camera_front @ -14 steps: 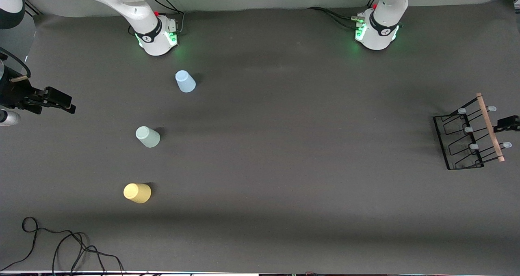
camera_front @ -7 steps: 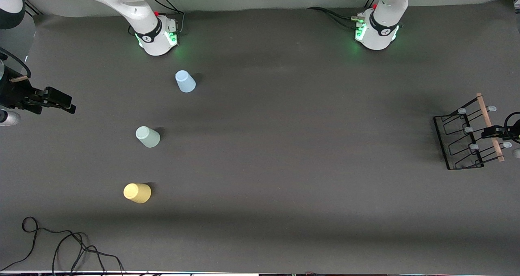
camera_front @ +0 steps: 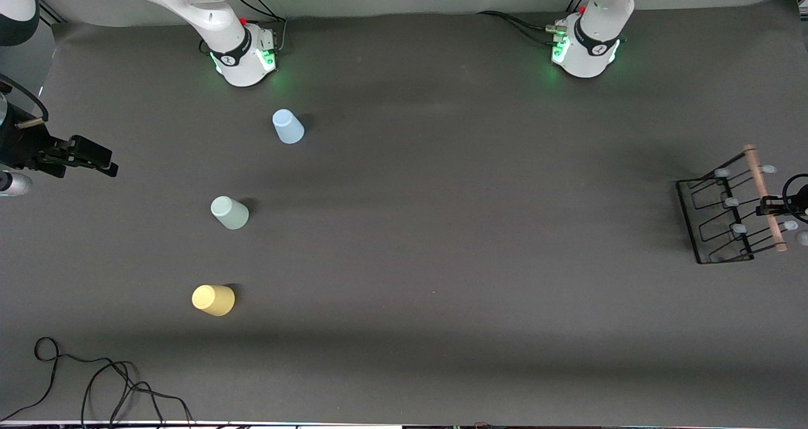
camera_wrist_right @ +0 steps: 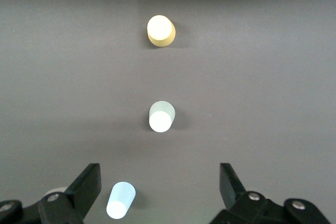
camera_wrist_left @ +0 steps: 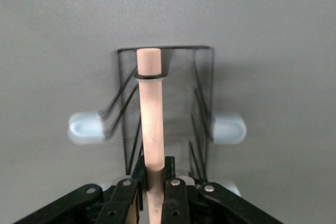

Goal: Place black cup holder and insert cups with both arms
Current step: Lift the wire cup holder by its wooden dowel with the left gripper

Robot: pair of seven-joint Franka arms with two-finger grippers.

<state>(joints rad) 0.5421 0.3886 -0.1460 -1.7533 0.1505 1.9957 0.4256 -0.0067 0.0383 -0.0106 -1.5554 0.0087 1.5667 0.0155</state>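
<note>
The black cup holder point(camera_front: 716, 221) stands at the left arm's end of the table, its wooden rod handle point(camera_front: 764, 197) on top. My left gripper point(camera_front: 774, 209) is shut on that rod point(camera_wrist_left: 151, 114), with pale-blue peg tips point(camera_wrist_left: 86, 128) to either side below. The cups stand upside down toward the right arm's end: light blue point(camera_front: 288, 127), mint green point(camera_front: 229, 212), yellow point(camera_front: 213, 299). My right gripper point(camera_front: 95, 161) is open and empty, over that end's table edge. Its wrist view shows the yellow cup point(camera_wrist_right: 160, 30), the mint cup point(camera_wrist_right: 161, 116) and the blue cup point(camera_wrist_right: 121, 200) below the open gripper point(camera_wrist_right: 160, 187).
A loose black cable point(camera_front: 95, 385) lies at the table corner nearest the front camera, at the right arm's end. The two arm bases point(camera_front: 243, 53) point(camera_front: 584, 50) stand along the table's back edge. Bare dark mat point(camera_front: 473, 227) lies between cups and holder.
My left gripper has moved in over the holder and closed on the wooden rod. The holder has shifted slightly. The right arm and the cups have not moved.
</note>
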